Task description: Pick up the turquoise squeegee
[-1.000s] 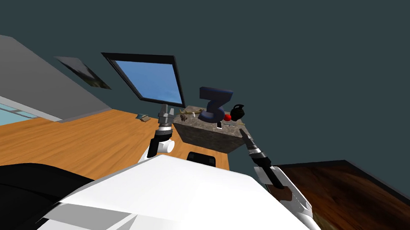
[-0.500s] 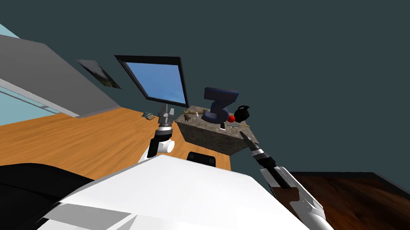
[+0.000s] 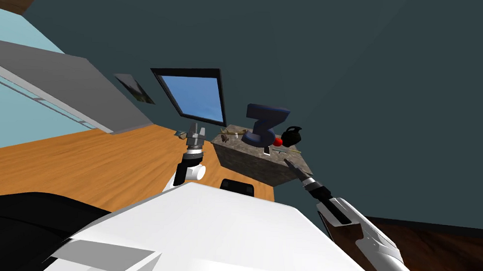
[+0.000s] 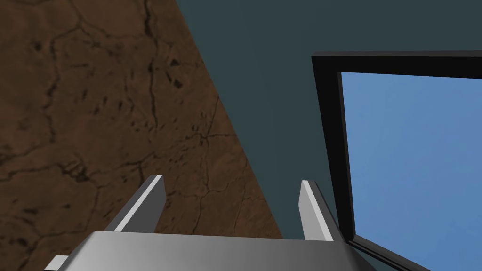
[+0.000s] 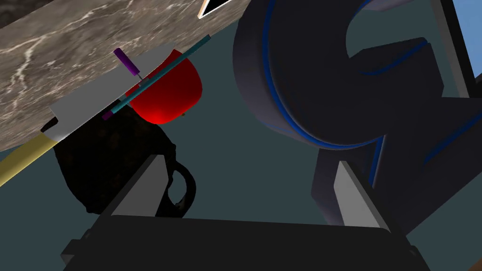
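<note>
Squeegee (image 5: 160, 75) on the block (image 3: 254, 162), just before ball (image 3: 278, 142) and jug (image 3: 291, 136)

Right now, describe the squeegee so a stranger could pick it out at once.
On the stone-topped block stands a big dark blue figure 3. Beside it, near the red round thing and the black jug, lies the squeegee: the only thin teal bar, purple-tipped, with a short purple handle.

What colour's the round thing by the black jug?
The round thing is red; clearest in right wrist view.
</note>
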### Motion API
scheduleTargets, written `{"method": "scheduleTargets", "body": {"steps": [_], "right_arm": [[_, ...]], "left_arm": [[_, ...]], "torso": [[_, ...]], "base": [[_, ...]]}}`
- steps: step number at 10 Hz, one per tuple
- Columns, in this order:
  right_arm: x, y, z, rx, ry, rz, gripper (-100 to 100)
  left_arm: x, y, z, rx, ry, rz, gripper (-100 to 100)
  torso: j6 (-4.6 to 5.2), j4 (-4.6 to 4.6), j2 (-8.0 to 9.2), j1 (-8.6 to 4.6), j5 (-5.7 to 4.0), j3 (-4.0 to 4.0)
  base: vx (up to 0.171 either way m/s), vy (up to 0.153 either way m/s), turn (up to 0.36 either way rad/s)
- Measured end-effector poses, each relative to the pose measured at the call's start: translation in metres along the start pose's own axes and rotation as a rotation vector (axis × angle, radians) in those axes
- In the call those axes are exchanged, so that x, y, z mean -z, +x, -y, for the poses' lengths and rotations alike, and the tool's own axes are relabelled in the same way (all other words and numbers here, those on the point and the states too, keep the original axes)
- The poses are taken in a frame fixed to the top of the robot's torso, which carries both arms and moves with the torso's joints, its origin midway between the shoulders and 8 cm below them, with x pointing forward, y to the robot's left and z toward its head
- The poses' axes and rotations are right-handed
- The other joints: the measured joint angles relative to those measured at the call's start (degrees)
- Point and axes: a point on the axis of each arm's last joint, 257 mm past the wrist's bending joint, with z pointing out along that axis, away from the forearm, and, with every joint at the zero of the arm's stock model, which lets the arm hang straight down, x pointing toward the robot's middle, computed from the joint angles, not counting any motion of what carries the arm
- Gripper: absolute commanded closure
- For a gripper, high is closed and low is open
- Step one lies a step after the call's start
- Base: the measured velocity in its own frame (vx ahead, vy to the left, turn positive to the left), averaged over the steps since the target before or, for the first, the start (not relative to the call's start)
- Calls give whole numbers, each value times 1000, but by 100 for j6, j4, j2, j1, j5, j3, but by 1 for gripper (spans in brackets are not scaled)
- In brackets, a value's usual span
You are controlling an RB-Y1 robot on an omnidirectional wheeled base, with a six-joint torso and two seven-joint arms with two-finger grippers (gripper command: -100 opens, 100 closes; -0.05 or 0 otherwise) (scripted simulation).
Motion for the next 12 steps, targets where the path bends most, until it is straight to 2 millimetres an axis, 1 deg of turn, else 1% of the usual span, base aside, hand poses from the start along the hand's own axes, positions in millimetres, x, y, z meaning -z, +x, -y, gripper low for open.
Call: {"method": "scheduleTargets", "body": {"steps": [1,3,4,5,6,7,8,9,10,11,12], "right_arm": [[2,0,6,24,12,-21,-100],[14,3,41,96,72,-95,-100],[20,5,49,126,88,-123,-100],[25,5,61,163,114,-158,-100],[30,5,68,186,129,-179,-100],[37,5,84,221,155,-212,-100],[41,5,89,243,164,-232,-100],[49,3,98,277,186,-264,-100],[58,2,112,320,213,-303,-100],[63,0,119,345,229,-325,-100],[71,-5,130,383,251,-357,-100]], "left_arm": [[0,0,0,0,0,0,0],[0,0,0,0,0,0,0],[0,0,0,0,0,0,0],[0,0,0,0,0,0,0],[0,0,0,0,0,0,0],[0,0,0,0,0,0,0],[0,0,0,0,0,0,0],[0,0,0,0,0,0,0],[0,0,0,0,0,0,0],[0,0,0,0,0,0,0],[0,0,0,0,0,0,0]], "torso": [[3,0,1,-3,0,0],[-2,-1,-4,5,1,-2],[4,0,-2,3,2,-1],[0,0,-2,1,1,-1],[5,0,1,-5,0,0],[1,0,0,-6,-1,0],[4,1,2,-8,-1,1],[2,0,-1,-6,0,0],[-1,-2,-8,1,0,-5],[5,-2,-8,-1,1,-5],[1,-2,-9,-3,1,-5]], "base": [[7,46,164],[19,62,160],[18,49,158],[13,30,80],[11,34,143],[12,24,89],[22,31,133],[39,53,253],[38,42,99],[38,37,155],[26,16,69]]}}
